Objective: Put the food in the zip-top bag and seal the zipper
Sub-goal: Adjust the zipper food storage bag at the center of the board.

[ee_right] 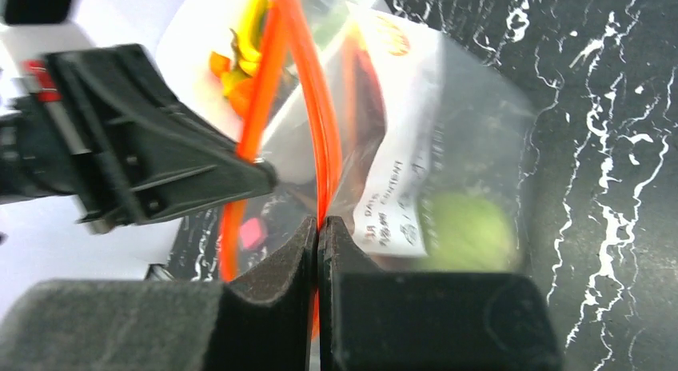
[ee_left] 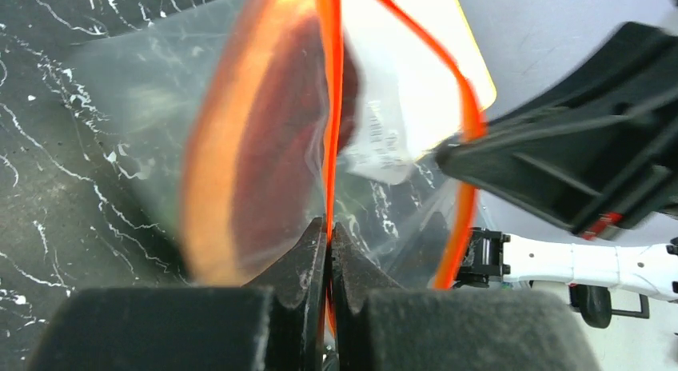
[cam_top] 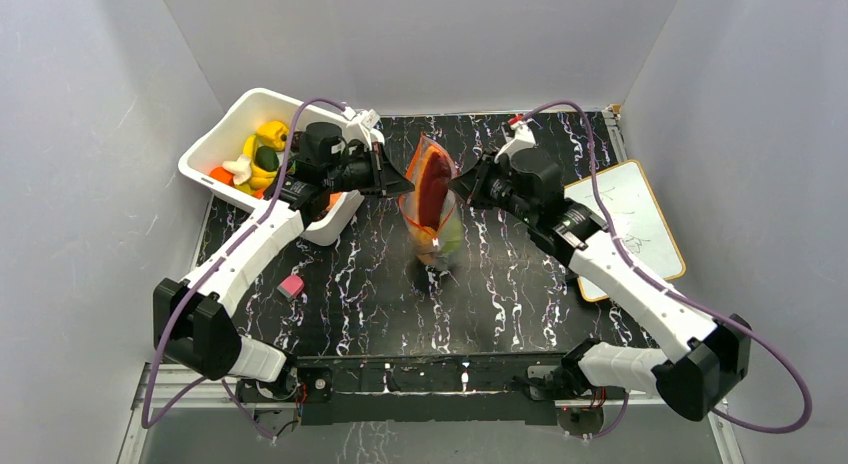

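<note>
Zipper is what matters here. Its red-orange strip runs front to back, away from the arm bases, and the mouth bows open in a loop. The zip-top bag hangs upright over the middle of the bench; I cannot tell whether its bottom touches. The left jaws are pressed tight on the left lip and the right jaws on the right lip, facing each other across the gap. Inside sit a toy hot dog and a green cabbage. More toy food lies in the white bin, nearer the left arm. Sealing, I'd judge, means bringing those two lips together sideways.
</note>
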Robot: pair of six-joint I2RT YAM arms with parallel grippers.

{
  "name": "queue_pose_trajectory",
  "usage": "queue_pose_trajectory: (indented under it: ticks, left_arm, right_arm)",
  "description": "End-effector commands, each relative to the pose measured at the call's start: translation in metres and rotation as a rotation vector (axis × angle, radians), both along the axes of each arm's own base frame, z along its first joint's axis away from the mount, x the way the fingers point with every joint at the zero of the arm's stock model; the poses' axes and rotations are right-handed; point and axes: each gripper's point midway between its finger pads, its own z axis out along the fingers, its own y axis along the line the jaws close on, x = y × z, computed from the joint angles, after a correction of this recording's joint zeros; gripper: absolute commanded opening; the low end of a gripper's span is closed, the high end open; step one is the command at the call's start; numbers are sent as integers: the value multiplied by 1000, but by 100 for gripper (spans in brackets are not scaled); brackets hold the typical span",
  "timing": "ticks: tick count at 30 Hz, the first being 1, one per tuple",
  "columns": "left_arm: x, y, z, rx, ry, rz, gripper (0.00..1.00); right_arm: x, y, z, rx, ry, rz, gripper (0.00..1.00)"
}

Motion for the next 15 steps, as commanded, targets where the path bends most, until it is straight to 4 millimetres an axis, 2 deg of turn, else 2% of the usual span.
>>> queue_pose_trajectory:
  ticks: [1,4,8,12,15]
  left_arm:
    - [0,4,4,46,-32,-1,0]
    - [2,5,4,56,-36,9,0]
    - [4,4,7,53,-42,6,0]
    - [6,4,0,78,-19,2,0]
    - [6,5,-3,85,-10,5,6]
  right_arm:
    - [-6,1,52,148,-142,-2,0]
    - [-7,3,32,128,-95,7,0]
    - [-8,1,29,127,-96,4,0]
    - [-8,0,26,117,-98,3,0]
    - [-9,2,20,114,-89,17,0]
